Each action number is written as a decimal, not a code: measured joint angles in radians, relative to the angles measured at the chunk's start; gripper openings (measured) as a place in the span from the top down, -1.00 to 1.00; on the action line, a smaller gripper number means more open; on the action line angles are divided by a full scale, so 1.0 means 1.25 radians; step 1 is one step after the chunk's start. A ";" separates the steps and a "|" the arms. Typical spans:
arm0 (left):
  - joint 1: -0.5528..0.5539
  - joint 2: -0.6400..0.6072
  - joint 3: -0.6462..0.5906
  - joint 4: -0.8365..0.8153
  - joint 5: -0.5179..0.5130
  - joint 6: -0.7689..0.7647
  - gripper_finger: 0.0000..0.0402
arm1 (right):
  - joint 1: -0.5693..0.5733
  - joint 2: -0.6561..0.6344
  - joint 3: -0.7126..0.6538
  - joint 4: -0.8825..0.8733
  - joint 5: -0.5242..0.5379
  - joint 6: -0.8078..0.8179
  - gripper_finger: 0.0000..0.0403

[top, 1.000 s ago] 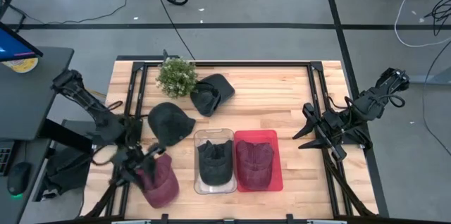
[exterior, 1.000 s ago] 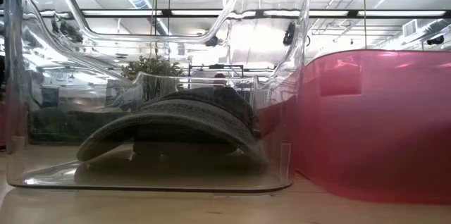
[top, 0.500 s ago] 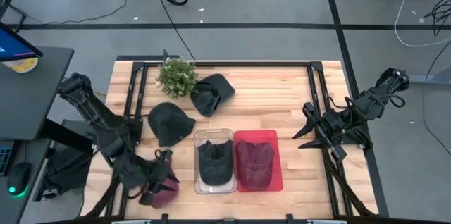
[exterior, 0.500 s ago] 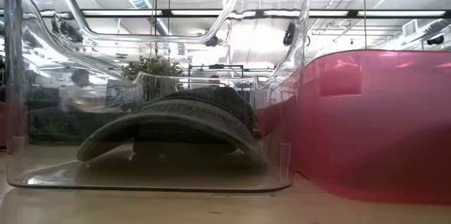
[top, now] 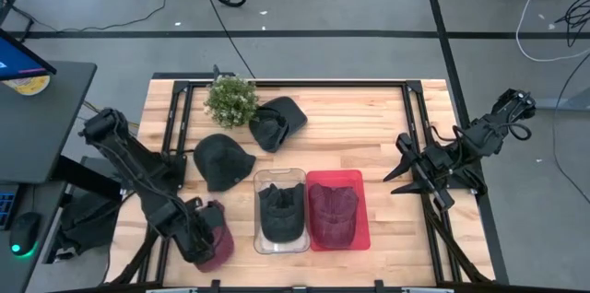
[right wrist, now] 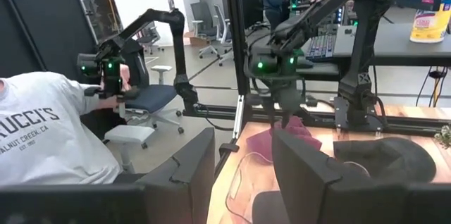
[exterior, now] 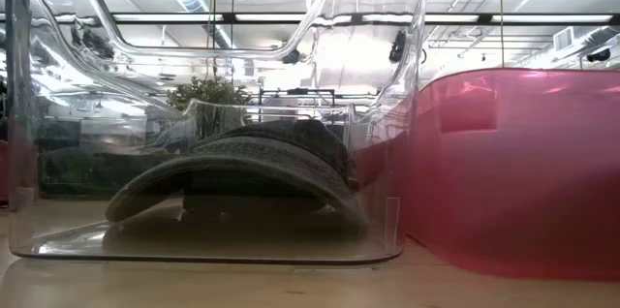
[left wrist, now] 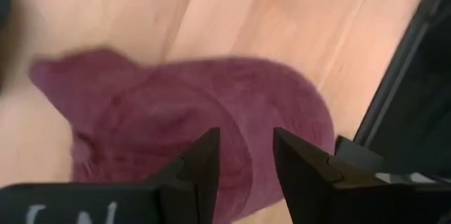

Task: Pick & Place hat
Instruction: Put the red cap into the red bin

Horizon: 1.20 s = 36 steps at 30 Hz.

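Left gripper [top: 201, 242] over the maroon hat [top: 218, 238], just left of the clear bin [top: 255, 182].

Its fingers [left wrist: 204, 164] stand a little apart above the hat's crown, gripping nothing. The hat lies on the wooden table [top: 359, 136]. Right of the red bin [top: 361, 208], the right gripper [right wrist: 243, 175] waits, partly open and empty.

My overhead camera looks straight down; the low one sits tight against the clear bin [exterior: 213, 153]. Left wrist hovers close over the maroon cap [left wrist: 190, 118], probably the one overhead [top: 218, 238].
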 joint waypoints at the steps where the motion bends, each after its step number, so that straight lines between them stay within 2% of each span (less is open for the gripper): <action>1: -0.004 0.009 0.000 0.004 0.022 -0.012 0.33 | 0.000 0.000 0.000 0.001 0.000 -0.001 0.28; 4: -0.017 0.033 0.000 0.015 0.077 -0.043 0.33 | 0.000 0.000 0.000 0.001 0.000 -0.002 0.28; 10: -0.052 0.065 -0.001 0.009 0.115 -0.116 0.33 | 0.000 0.000 0.000 0.002 0.000 -0.002 0.28; 17: -0.093 0.082 -0.001 0.010 0.105 -0.177 0.33 | 0.000 0.000 0.000 0.003 0.000 -0.002 0.28; 31: -0.113 0.082 -0.001 -0.001 0.118 -0.174 0.33 | 0.000 0.013 0.000 0.006 0.006 -0.002 0.28; 34: -0.116 0.079 0.014 -0.042 0.133 -0.174 0.33 | 0.000 0.013 0.000 0.006 0.013 -0.002 0.28; 36: -0.125 0.079 0.048 -0.104 0.112 -0.174 0.33 | 0.000 0.013 0.000 0.006 0.013 -0.002 0.28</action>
